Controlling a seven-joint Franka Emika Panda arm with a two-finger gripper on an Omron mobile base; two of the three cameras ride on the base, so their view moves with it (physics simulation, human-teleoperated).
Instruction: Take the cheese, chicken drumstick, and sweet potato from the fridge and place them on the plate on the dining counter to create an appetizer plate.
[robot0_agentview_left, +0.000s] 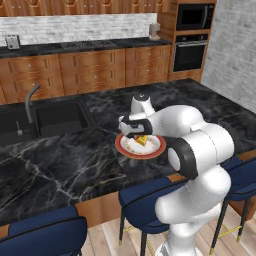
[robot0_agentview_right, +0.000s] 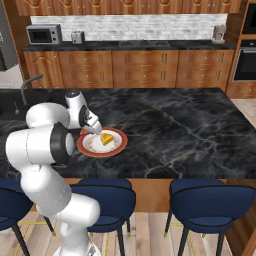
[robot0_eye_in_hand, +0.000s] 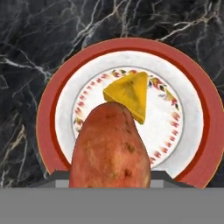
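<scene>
Where the hand view looks straight down its own length, the sweet potato (robot0_eye_in_hand: 111, 146) rises from the bottom centre of the frame as a reddish-orange, speckled oval with a rounded upper end, its lower part running down to where the fingers sit; the gripper (robot0_agentview_left: 134, 131) is partly closed around it, the jaws themselves showing grey on either side of the tuber. Item held: one sweet potato, poised above the plate (robot0_eye_in_hand: 205, 113), whether it touches the plate cannot be told. Item on plate: the cheese (robot0_eye_in_hand: 131, 92), a yellow-orange wedge lying on the white centre, its near edge overlapped in the hand view by the top of the sweet potato. Plate: round, white middle with a small ring of ornament, broad red rim; it stands on the dining counter (robot0_agentview_left: 60, 165), black marble with pale veins, at the centre of the left base view and at left of centre in the right base view (robot0_agentview_right: 117, 145). In the right base view the cheese (robot0_agentview_right: 106, 138) shows just right of the gripper (robot0_agentview_right: 95, 131). Blue stools (robot0_agentview_right: 210, 197) line the lower edge of the frame.
</scene>
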